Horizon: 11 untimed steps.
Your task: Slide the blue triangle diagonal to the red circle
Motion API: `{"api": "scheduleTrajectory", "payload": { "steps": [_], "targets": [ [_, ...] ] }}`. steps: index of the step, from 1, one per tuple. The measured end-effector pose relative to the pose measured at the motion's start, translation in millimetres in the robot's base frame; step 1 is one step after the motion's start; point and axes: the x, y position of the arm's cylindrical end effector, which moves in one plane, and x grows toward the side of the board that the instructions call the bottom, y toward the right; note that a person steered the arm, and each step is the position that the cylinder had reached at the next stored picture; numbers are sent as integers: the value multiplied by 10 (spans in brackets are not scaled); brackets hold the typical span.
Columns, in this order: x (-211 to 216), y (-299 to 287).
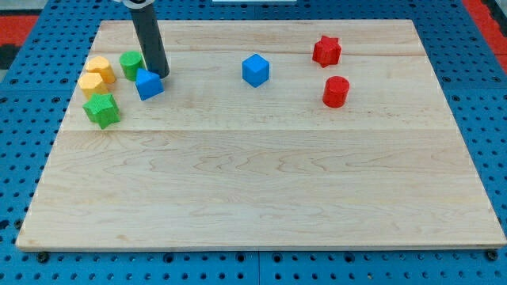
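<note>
The blue triangle (148,84) lies at the view's upper left of the wooden board (261,190). The red circle (336,91), a short cylinder, stands at the upper right. My tip (159,74) rests on the board just above and right of the blue triangle, touching or almost touching its upper right edge. The dark rod rises from there out of the view's top.
A green cylinder (131,63) stands left of the rod. Two yellow blocks (101,68) (91,84) and a green star (101,109) sit at the left edge. A blue cube (256,70) is at top centre; a red star (325,51) is above the red circle.
</note>
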Motion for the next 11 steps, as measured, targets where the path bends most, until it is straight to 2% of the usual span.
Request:
{"api": "scheduleTrajectory", "payload": {
  "steps": [1, 2, 3, 4, 5, 6, 7, 8, 9, 10, 11],
  "targets": [
    [-86, -578],
    [67, -665],
    [398, -344],
    [435, 58],
    [266, 489],
    [-67, 180],
    [-138, 488],
    [307, 1095],
    [424, 1099],
    [456, 699],
    [564, 1100]
  ]
}}
